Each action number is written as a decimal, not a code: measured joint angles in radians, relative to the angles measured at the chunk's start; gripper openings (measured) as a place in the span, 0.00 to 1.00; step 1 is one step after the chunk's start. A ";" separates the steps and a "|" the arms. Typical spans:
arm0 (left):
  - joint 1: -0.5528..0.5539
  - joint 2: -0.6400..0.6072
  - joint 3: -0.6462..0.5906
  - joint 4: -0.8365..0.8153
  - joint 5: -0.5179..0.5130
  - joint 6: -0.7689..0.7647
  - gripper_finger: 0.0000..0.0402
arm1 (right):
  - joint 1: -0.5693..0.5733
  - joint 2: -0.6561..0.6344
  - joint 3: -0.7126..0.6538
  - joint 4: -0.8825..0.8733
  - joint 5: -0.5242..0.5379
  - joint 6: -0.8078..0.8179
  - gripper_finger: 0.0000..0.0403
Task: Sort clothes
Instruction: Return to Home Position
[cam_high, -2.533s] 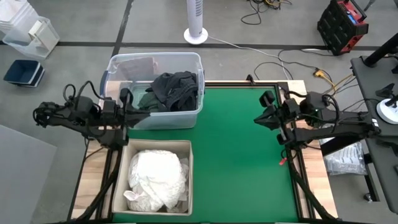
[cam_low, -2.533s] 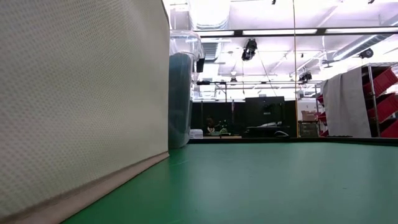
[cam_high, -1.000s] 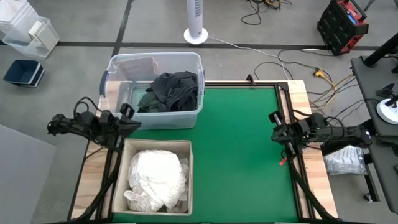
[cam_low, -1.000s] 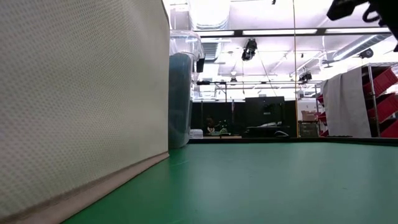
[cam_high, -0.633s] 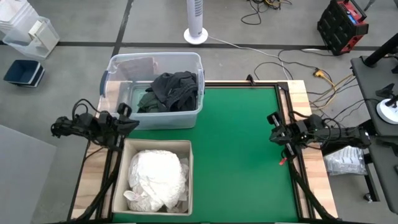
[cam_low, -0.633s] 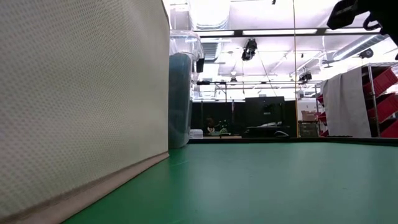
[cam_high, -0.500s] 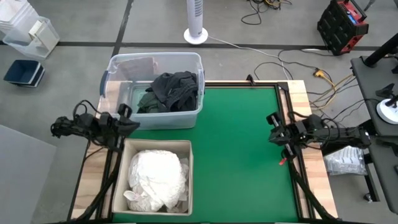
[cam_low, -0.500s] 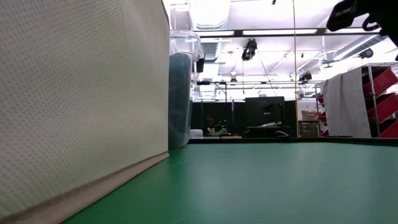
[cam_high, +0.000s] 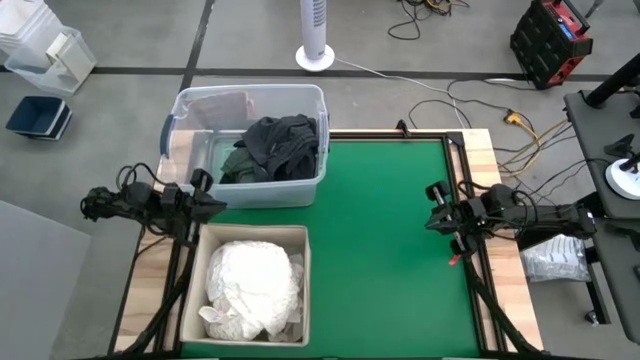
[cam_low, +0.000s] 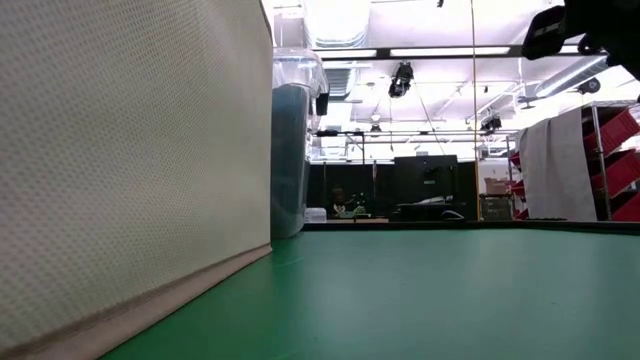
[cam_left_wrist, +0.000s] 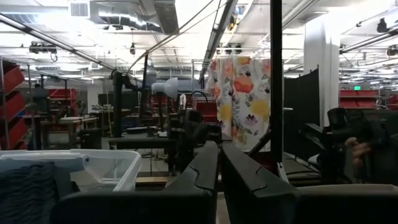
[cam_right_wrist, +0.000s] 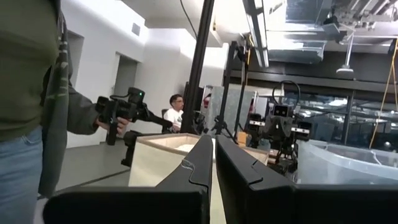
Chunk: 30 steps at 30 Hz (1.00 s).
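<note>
The dark clothes (cam_high: 282, 141) and white clothes (cam_high: 250, 282) are seen near the left end effector (cam_high: 207, 197), well apart from the right end effector (cam_high: 434, 207); both end effectors are pressed together, empty.

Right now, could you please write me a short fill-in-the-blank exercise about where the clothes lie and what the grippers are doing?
1. The dark clothes lie in the ____ plastic tub.
2. The white clothes lie in the ____ fabric bin.
3. The left gripper, beside the tub, and the right gripper, at the green mat's right edge, hold nothing; their fingers are ____.
Missing words: clear; beige; shut.
</note>
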 joint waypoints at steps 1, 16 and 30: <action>0.000 0.000 0.000 0.001 0.000 -0.001 0.00 | 0.000 0.000 0.000 -0.003 0.000 0.000 0.03; 0.001 -0.003 0.059 -0.036 0.096 -0.008 0.00 | 0.000 0.000 0.000 -0.005 0.000 0.019 0.03; 0.001 -0.003 0.078 -0.139 0.278 0.021 0.00 | 0.000 0.000 0.000 -0.005 0.000 0.044 0.03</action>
